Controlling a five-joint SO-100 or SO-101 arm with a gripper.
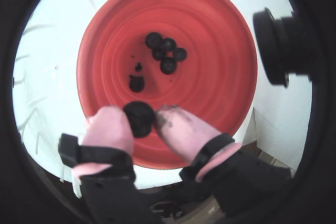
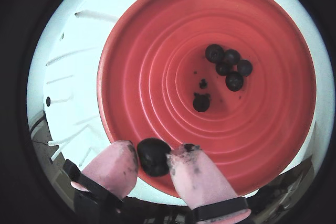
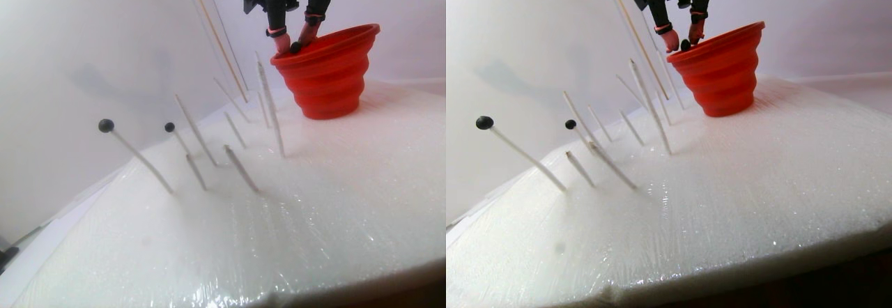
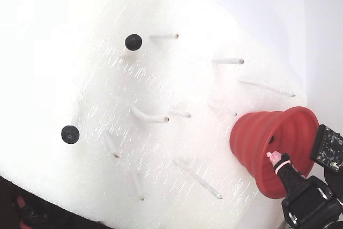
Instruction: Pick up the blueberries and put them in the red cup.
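The red cup (image 1: 210, 77) fills both wrist views (image 2: 157, 77) and stands at the back of the white foam pad (image 3: 327, 78) (image 4: 257, 132). My gripper (image 1: 140, 118) (image 2: 154, 156), with pink fingertips, is shut on one blueberry (image 1: 139, 119) (image 2: 153, 158), held just over the cup's near rim (image 3: 295, 47). Several blueberries (image 1: 168, 65) (image 2: 234, 81) lie clustered on the cup's bottom, beside small dark bits. Two more blueberries sit on peg tips away from the cup (image 3: 106, 125) (image 3: 169, 127) (image 4: 133, 42) (image 4: 70, 134).
Several thin white pegs (image 3: 240, 168) (image 4: 147, 116) stick up slanted from the foam pad (image 3: 334, 203), some close to the cup. A long thin stick (image 3: 216, 36) leans behind the cup. A black camera module (image 1: 278, 45) juts in at the right of a wrist view.
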